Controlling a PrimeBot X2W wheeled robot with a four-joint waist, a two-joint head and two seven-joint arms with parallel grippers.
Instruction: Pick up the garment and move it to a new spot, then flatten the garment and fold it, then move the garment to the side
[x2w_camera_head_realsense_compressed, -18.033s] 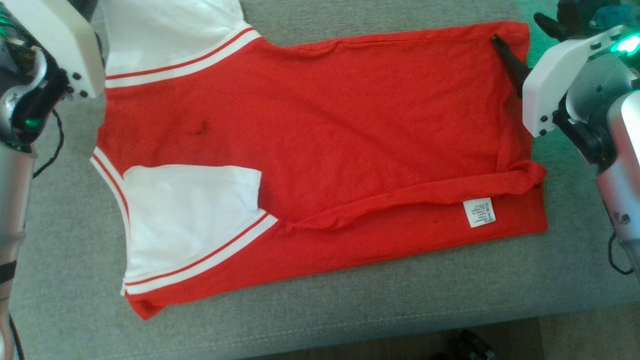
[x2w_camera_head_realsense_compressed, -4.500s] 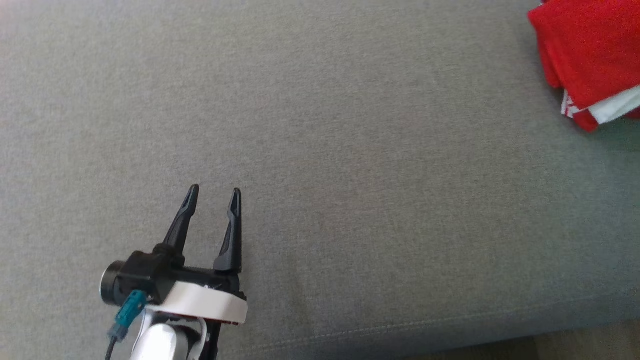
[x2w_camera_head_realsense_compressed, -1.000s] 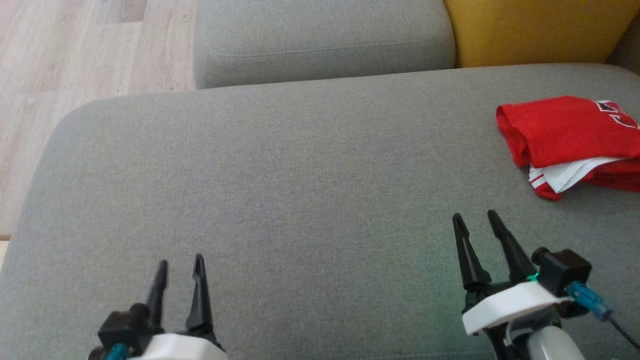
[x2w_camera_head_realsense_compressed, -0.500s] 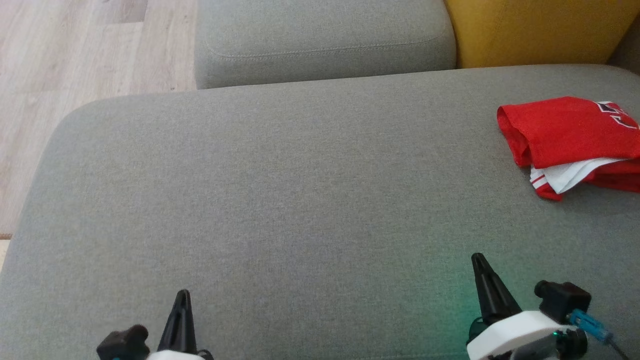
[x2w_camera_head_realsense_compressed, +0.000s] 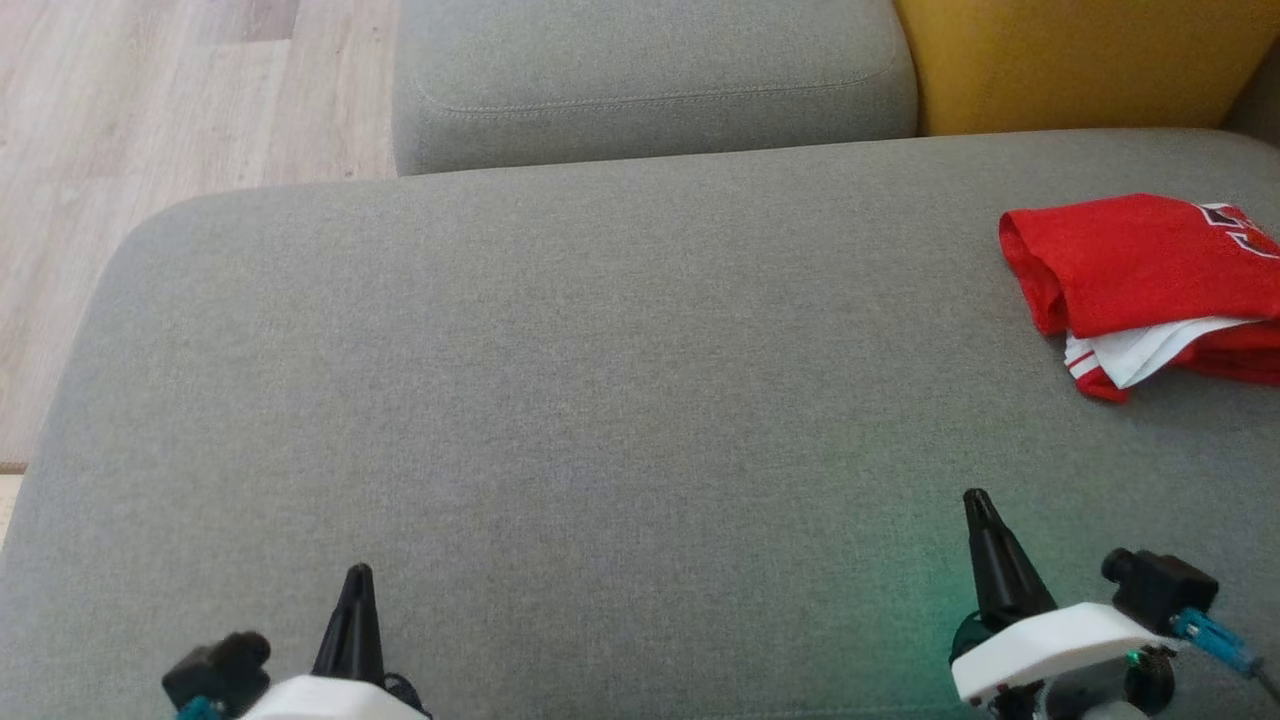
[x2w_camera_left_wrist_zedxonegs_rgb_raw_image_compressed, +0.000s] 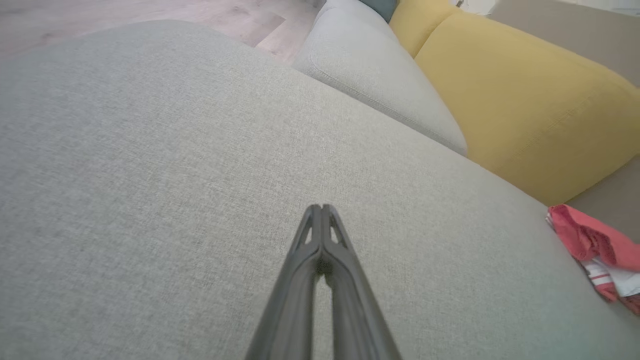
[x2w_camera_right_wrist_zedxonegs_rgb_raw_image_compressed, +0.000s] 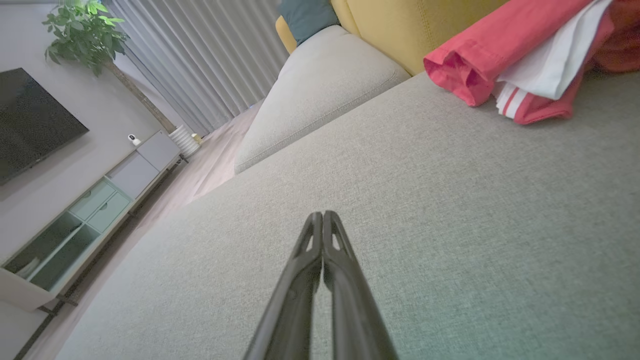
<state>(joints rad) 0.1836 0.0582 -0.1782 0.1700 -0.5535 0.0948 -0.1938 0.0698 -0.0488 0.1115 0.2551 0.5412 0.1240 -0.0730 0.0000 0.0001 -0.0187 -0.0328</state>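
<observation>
Folded red-and-white fabric garment (x2w_camera_head_realsense_compressed: 1130, 270) ahead and right of closed, empty left gripper (x2w_camera_head_realsense_compressed: 358, 573) and right gripper (x2w_camera_head_realsense_compressed: 977, 498), loose layers liable to unfold if brushed

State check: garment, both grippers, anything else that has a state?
garment: folded, lying at the right end of the sofa seat, held by nothing
left gripper: shut, empty
right gripper: shut, empty, clear of the garment
TV: screen dark
</observation>
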